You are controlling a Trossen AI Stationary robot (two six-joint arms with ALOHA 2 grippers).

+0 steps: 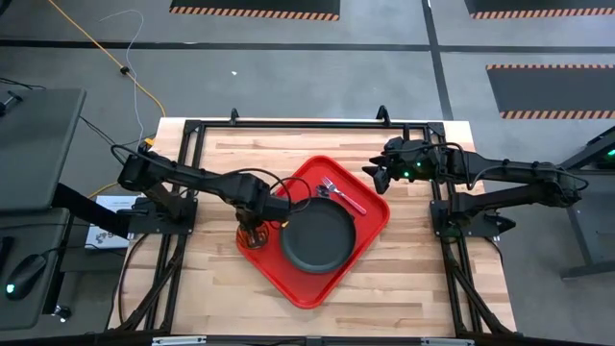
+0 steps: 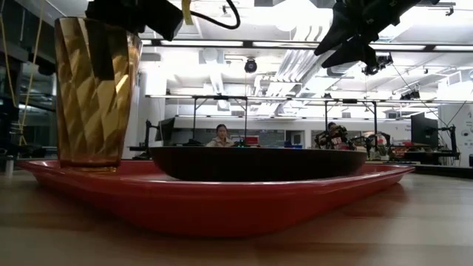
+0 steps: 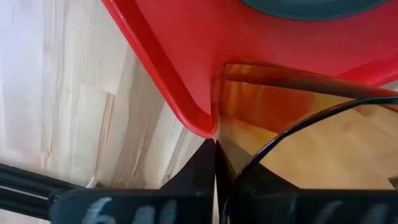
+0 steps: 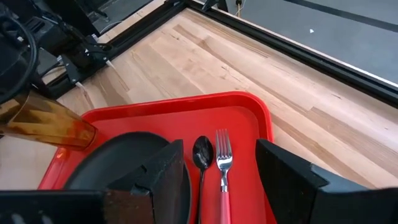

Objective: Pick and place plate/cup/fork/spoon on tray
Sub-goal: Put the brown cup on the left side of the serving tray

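The red tray (image 1: 281, 271) lies on the wooden table, turned corner-on. On it rest the dark plate (image 1: 317, 238), the pink-handled fork (image 4: 223, 163) and the spoon (image 4: 201, 155), side by side at its far corner. The amber cup (image 2: 92, 96) stands upright on the tray's left corner. My left gripper (image 1: 255, 229) comes down on the cup from above and is shut on it. My right gripper (image 4: 221, 180) is open and empty, hanging above the tray's far right edge (image 1: 381, 179), pointing toward the fork and spoon. My left gripper holds the cup by its wall at the rim (image 3: 225, 127), one finger (image 2: 100, 52) inside the cup and the other outside. The fingers point down from above. The cup stands upright with its base (image 2: 89, 164) on the tray's floor.
Black frame rails (image 1: 288, 125) run along the table's far edge and sides. Bare wood (image 1: 413, 279) lies around the tray. People sit at desks (image 2: 220, 137) in the room behind the table.
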